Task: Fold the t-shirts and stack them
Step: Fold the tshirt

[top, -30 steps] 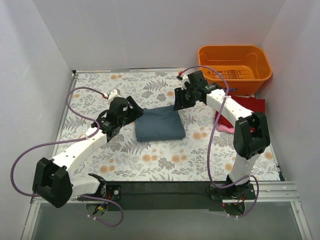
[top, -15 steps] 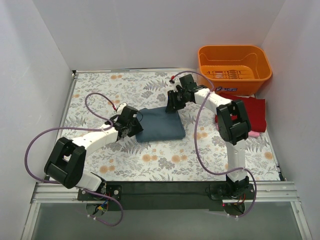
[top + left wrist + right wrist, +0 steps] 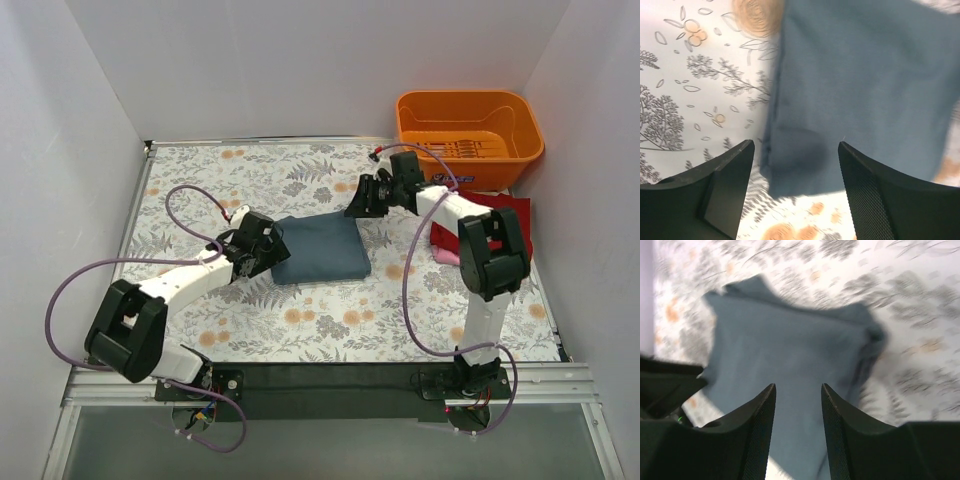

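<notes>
White walls close in a floral-print table (image 3: 200, 190), where a folded slate blue-grey t-shirt (image 3: 322, 250) lies at the centre between 2 robot arms.
The left pincer (image 3: 795, 150) hangs open over the shirt's left edge, its fingers apart. The right pincer (image 3: 797, 390) is also open, above the far right corner. A dark red t-shirt (image 3: 505, 212) lies at the table's right side, with a pink t-shirt (image 3: 447, 256) showing at its near edge, just in front of the orange basket (image 3: 468, 95).

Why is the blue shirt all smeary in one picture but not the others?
Right wrist view: the blue-grey shirt and flowery tablecloth are smeared, as if the camera were moving. Left wrist view: sharper, with a dark shadow near the shirt's corner. Top view: crisp and evenly lit.
</notes>
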